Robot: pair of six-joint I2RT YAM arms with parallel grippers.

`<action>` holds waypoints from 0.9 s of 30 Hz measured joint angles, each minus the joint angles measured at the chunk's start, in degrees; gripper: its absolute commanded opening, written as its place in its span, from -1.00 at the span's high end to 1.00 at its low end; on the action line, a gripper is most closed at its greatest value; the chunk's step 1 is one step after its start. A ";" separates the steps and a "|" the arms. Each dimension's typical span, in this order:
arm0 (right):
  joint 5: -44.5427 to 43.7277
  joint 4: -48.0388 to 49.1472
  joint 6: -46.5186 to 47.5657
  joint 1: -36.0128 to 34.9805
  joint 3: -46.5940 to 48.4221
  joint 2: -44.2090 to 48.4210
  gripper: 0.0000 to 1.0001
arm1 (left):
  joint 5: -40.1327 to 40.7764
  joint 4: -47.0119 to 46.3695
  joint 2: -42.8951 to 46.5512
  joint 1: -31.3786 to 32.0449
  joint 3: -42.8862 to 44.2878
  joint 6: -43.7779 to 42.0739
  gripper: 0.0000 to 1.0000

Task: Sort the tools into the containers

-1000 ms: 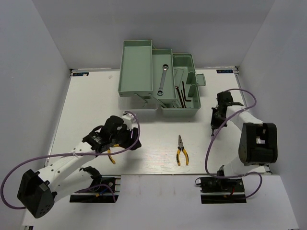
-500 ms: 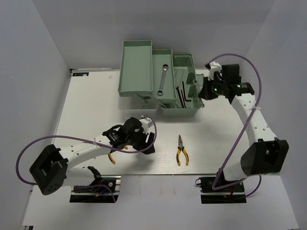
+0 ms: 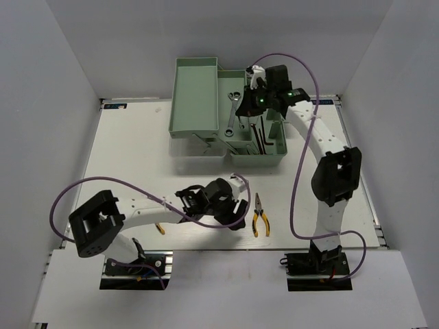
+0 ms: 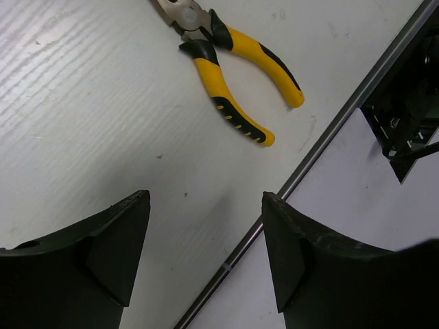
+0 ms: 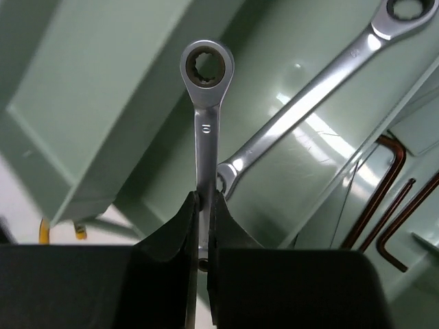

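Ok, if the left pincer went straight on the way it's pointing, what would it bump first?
Probably the bare table, just short of the yellow pliers; the open left pincer holds nothing, but depth is unclear.

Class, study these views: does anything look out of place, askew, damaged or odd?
Nothing looks damaged or spilled. Two pliers lie loose on the table, outside the toolbox: one near the open left gripper, the other mostly hidden under the left arm. The right gripper holds a small wrench over the toolbox.
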State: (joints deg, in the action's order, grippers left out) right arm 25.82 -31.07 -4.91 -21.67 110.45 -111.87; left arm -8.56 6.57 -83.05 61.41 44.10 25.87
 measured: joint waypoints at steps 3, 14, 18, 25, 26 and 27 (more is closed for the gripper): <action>-4.42 0.15 -2.45 -1.62 0.83 -3.32 0.53 | 2.01 -0.48 -2.60 2.40 1.38 1.03 -0.52; -9.18 -0.04 -1.49 -1.95 -3.54 1.55 0.30 | 7.96 -1.25 -9.27 8.04 7.74 3.19 -0.52; -16.87 1.07 2.16 0.02 -12.98 16.09 0.87 | 10.67 -0.02 -13.05 9.77 11.65 4.13 -0.43; -25.86 4.04 5.18 8.33 -38.86 38.91 0.87 | 17.40 6.49 -20.74 10.95 20.37 7.58 -0.22; -26.01 4.59 5.25 9.55 -43.15 40.96 0.87 | 18.56 8.07 -21.79 10.95 21.62 8.11 -0.19; -26.12 4.04 5.22 10.47 -47.34 42.60 0.87 | 19.56 9.66 -22.80 10.95 22.82 8.55 -0.19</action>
State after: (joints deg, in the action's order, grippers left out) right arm -0.30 -27.03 0.32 -11.20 63.11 -69.28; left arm 11.00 16.23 -105.84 72.36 66.92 34.41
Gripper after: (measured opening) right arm 0.067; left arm 0.603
